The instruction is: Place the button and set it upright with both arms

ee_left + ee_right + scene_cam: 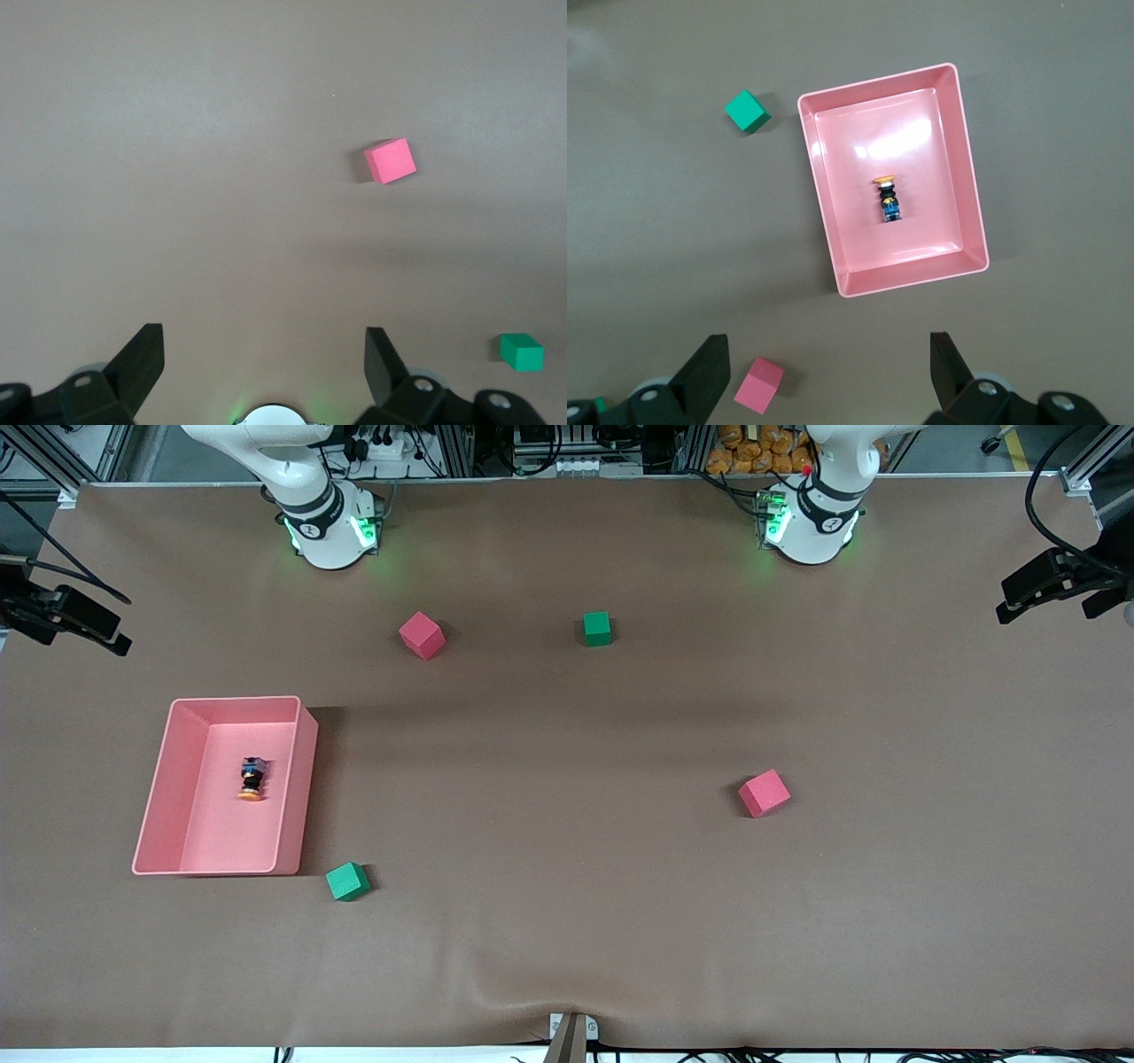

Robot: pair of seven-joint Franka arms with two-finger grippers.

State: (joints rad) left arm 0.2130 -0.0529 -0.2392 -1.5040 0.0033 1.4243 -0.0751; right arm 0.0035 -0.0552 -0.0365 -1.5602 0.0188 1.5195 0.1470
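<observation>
The button (252, 779) lies on its side in the pink tray (235, 701), with its orange cap toward the front camera. It also shows in the right wrist view (889, 200), inside the tray (877, 82). My right gripper (828, 354) is open and empty, high over the table beside a pink cube (759, 385). My left gripper (264, 350) is open and empty, high over bare table at the left arm's end. Both hands show at the sides of the front view, as do the arms' bases.
A pink cube (421, 635) and a green cube (597, 628) sit near the bases. Another pink cube (764, 793) lies toward the left arm's end, also in the left wrist view (390, 160). A green cube (347, 881) sits beside the tray's near corner.
</observation>
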